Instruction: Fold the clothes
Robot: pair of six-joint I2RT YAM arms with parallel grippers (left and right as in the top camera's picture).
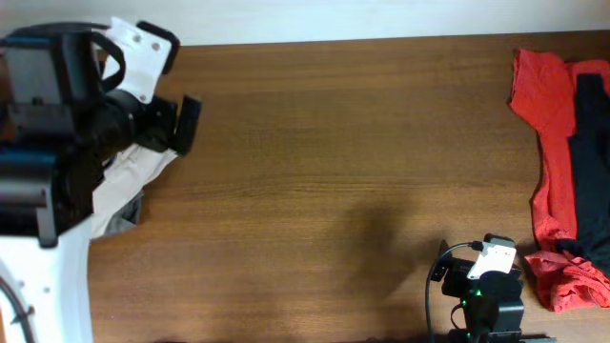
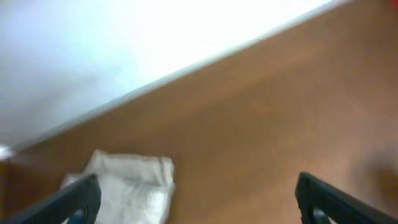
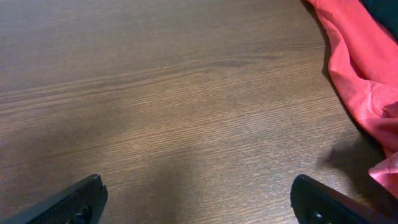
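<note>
The light beige garment (image 1: pixel 133 179) lies bunched at the table's left edge, mostly hidden under my left arm. It shows as a pale folded bundle in the left wrist view (image 2: pixel 130 186). My left gripper (image 2: pixel 198 199) is open and empty above it, with the bundle near its left finger. A red garment (image 1: pixel 548 143) with a black garment (image 1: pixel 593 162) on it lies at the far right. The red garment shows in the right wrist view (image 3: pixel 360 68). My right gripper (image 3: pixel 199 202) is open and empty over bare wood, left of the red garment.
The brown wooden table (image 1: pixel 334 171) spreads between the two piles. Its far edge meets a white wall (image 2: pixel 124 43). My right arm's base (image 1: pixel 486 286) sits at the front edge right of centre.
</note>
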